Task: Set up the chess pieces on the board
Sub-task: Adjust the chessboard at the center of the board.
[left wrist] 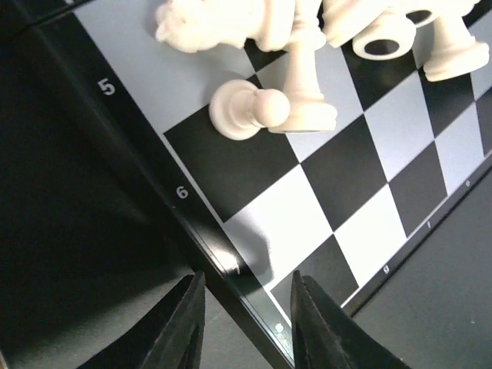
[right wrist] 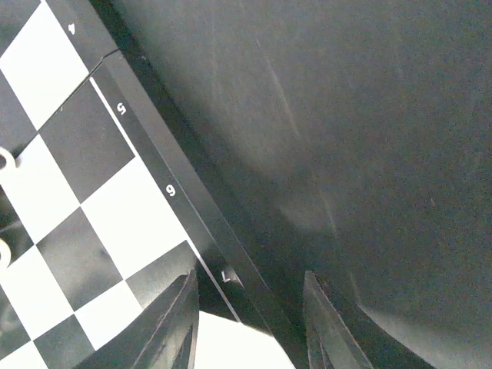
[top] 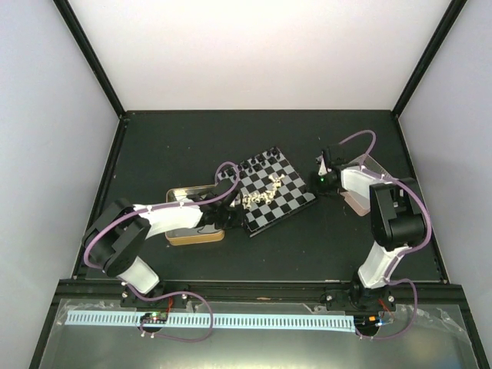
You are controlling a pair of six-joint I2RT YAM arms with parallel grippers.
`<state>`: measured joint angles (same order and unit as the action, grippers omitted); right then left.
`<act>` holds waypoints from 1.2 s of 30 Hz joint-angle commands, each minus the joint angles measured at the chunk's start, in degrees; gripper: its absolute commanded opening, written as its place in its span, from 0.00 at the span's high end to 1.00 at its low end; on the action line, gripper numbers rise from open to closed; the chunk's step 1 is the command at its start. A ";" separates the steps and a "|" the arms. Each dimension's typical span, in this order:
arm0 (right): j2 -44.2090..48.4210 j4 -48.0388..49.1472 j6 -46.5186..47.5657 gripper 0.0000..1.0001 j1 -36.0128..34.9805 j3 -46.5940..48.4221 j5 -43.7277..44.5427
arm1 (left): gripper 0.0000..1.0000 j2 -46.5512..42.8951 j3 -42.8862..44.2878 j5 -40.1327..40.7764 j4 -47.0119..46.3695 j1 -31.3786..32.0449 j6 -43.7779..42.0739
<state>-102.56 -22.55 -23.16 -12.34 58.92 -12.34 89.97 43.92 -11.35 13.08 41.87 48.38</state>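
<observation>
Currently: board (top: 273, 192), mid-tabletop, set askew. Cream chess pieces (top: 263, 195) heaped at its centre, some toppled, evidently unsorted; black ones (top: 260, 162) ranked along its far side. Left gripper (left wrist: 244, 296) and right gripper (right wrist: 250, 296), both spread, empty, over opposite board rims, presumably for reach.

Both arms have the same build. L arm (top: 146, 219): white shells on the long links, blk round joint housings betw. them. R arm (top: 396, 215) is the same. A thin purple cable (top: 96, 234) runs in loose loops outside each arm, from just behind the fingers back to the base. L gripper (left wrist: 242, 323) in its wrist cam: two matte blk fingers (left wrist: 181, 327), flat inner faces, edges slightly rounded. R gripper (right wrist: 246, 323) looks identical. Small green light (top: 320, 178) just behind the R fingers. Farthest from the fingers, at each base, a small circuit part (top: 154, 317) w/ red and blue bits.
</observation>
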 commanded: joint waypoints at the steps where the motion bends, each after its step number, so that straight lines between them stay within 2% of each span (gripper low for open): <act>1: 3.67 -2.36 -1.16 0.62 -0.27 -5.13 -3.05 | 0.71 1.12 0.49 3.36 0.02 0.99 0.14; 7: 7.85 -1.06 -2.69 0.67 -0.32 -10.79 -5.11 | 0.77 0.98 -1.84 3.61 0.00 1.82 0.15; 15: 14.01 0.57 -5.74 0.72 -2.33 -19.82 -6.84 | 0.78 -1.34 -4.93 4.75 1.46 3.02 0.43; 26: 25.53 0.04 -12.34 0.79 -4.33 -29.69 -1.53 | 0.79 -4.36 -8.03 7.33 4.46 3.87 0.01; 30: 28.92 -1.91 -12.83 0.77 -4.45 -28.94 2.24 | 0.79 -5.66 -8.29 8.70 5.20 3.90 -0.72; 36: 33.70 -6.32 -11.20 0.65 -4.88 -23.12 8.36 | 0.76 -9.45 -7.39 9.91 4.68 3.84 -3.36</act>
<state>-71.68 -24.43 -34.89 -16.56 31.44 -8.97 82.98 36.95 -2.81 14.55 45.15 47.59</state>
